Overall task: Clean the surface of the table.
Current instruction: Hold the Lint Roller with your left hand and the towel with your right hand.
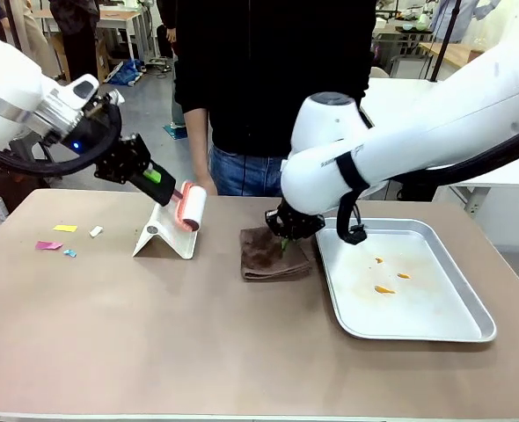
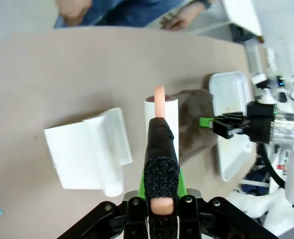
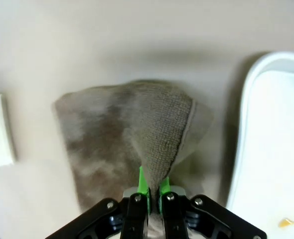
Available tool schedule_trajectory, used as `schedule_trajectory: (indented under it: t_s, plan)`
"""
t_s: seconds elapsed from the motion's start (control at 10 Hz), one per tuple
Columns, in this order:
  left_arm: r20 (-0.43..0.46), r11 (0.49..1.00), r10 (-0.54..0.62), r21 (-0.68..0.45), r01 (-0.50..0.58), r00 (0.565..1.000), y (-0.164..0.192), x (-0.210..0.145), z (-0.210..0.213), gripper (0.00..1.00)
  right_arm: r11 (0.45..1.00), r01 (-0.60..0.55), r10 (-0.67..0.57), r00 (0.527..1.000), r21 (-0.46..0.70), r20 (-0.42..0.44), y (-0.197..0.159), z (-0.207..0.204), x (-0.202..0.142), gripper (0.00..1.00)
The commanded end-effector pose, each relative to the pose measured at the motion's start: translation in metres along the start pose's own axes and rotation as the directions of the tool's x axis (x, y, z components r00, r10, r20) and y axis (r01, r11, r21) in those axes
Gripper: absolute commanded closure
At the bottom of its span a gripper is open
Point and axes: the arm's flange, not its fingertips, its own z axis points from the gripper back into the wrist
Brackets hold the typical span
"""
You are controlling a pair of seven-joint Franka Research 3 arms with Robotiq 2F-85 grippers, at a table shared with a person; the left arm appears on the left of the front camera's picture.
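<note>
While the right gripper (image 1: 286,239) pinches a raised fold of the brown cloth (image 1: 273,253) at mid-table, the left gripper (image 1: 160,181) is clamped on the lint roller (image 1: 192,207), whose drum is in the air, clear of the white stand (image 1: 164,236). The table (image 1: 154,334) spreads beneath both. Its paper scraps (image 1: 64,229) lie left of the roller, nearer the left gripper.

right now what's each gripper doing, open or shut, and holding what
Left gripper: shut on the lint roller, by its handle.
Right gripper: shut on a pinched fold of the brown cloth.
</note>
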Motion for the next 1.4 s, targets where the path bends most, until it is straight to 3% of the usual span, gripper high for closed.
schedule_trajectory:
  t_s: [0.0,0.1,0.3,0.5,0.6,0.7,0.9,1.0,1.3]
  plan:
    - [0.038,0.987,-0.076,-0.139,0.081,0.996,-0.011,-0.036,0.036,1.00,0.962,-0.023,0.029,0.999,0.273,-0.015,-0.050,0.040,-0.033,1.00]
    - [0.055,0.977,-0.103,-0.180,0.111,0.993,-0.013,-0.048,0.051,1.00,0.914,-0.073,0.092,0.995,0.399,-0.030,-0.065,0.050,-0.049,0.99]
    - [0.072,0.942,-0.138,-0.298,0.154,0.988,-0.014,-0.075,0.079,1.00,0.734,-0.233,0.297,0.955,0.638,0.008,-0.089,0.063,-0.081,0.99]
    - [0.112,0.921,-0.027,-0.383,0.068,0.993,0.001,-0.106,0.116,1.00,0.522,-0.265,0.328,0.940,0.811,0.096,-0.129,0.075,-0.114,0.99]
    - [0.145,0.916,0.059,-0.401,0.004,0.988,0.012,-0.121,0.134,1.00,0.456,-0.242,0.295,0.949,0.856,0.111,-0.151,0.079,-0.126,0.99]
    - [0.186,0.895,0.216,-0.431,-0.118,0.958,0.024,-0.133,0.150,1.00,0.415,-0.196,0.245,0.964,0.888,0.098,-0.174,0.082,-0.135,0.99]
    - [0.136,0.805,0.302,-0.567,-0.177,0.943,0.060,-0.158,0.186,1.00,0.310,-0.132,0.192,0.979,0.941,0.074,-0.218,0.090,-0.146,0.99]
    - [0.100,0.767,0.307,-0.614,-0.184,0.947,0.080,-0.166,0.199,1.00,0.281,-0.099,0.149,0.987,0.955,0.058,-0.242,0.093,-0.151,0.99]
    - [-0.050,0.769,0.181,-0.616,-0.173,0.982,0.149,-0.178,0.223,1.00,0.244,-0.028,0.012,1.000,0.969,0.025,-0.311,0.097,-0.161,0.99]
